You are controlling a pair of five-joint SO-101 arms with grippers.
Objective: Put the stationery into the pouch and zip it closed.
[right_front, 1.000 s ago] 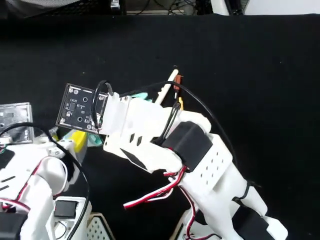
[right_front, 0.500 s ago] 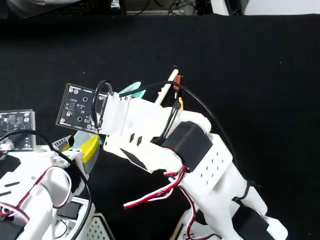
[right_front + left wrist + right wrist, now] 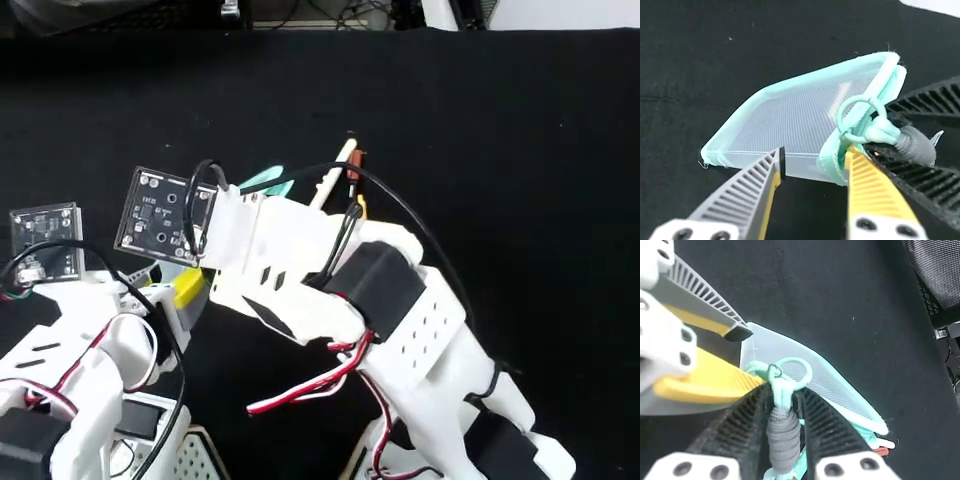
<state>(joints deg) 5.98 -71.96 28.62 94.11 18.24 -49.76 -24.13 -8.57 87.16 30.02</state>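
My right gripper [image 3: 781,390] is closed tight on the zipper pull [image 3: 782,436]. Its black ribbed fingers pinch the grey toggle from both sides, and the mint ring of the pull stands clear just past the tips.

My left gripper [image 3: 815,160] comes in from the near left with its jaws apart. The yellow finger sits right against the pouch's seam beside the ring. The grey finger is at the pouch's near edge, so the zipper-end corner lies between the two. I can't tell whether either finger presses on the fabric, and nothing is clamped.

The pouch [image 3: 800,110] is a mint mesh one, hanging above the black table [image 3: 700,50], left of centre. From above, most of it is hidden under the right arm, with a sliver of mint [image 3: 262,181] showing at the arm's far side.

The stationery [image 3: 335,172] pokes out beyond the arm, far and to the right, as a cream stick with a reddish end beside it. I can't tell how much of it is inside the pouch.
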